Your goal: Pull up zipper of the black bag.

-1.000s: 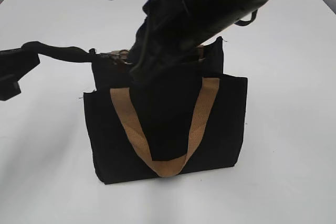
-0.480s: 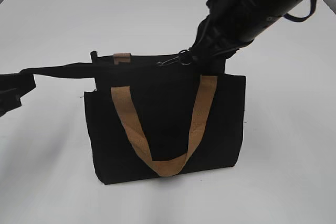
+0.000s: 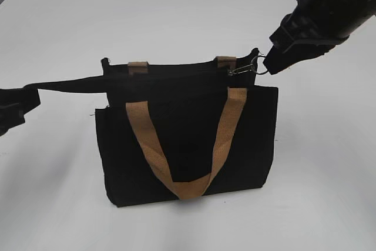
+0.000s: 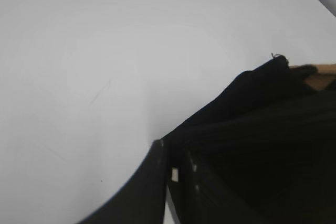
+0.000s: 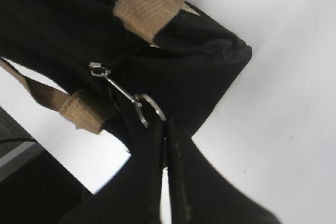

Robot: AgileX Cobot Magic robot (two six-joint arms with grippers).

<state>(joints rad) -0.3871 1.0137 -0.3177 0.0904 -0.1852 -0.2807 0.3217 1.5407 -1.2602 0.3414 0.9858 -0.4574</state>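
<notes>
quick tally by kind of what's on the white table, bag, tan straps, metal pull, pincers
Rectangular black fabric bag: 1
Tan woven webbing handles: 2
Silver metal zipper pull with ring: 1
Black robot pincers, left pincer and right pincer: 2
Total: 6

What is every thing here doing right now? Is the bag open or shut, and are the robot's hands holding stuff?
black bag: upright on the table, top looks closed along its length.
zipper pull: at the bag's right end, stretched out toward the right gripper.
right gripper: shut on the pull's ring.
left gripper: shut on a black fabric strip at the bag's left end, pulled taut.
front tan handle: hanging loose down the bag's front.
</notes>
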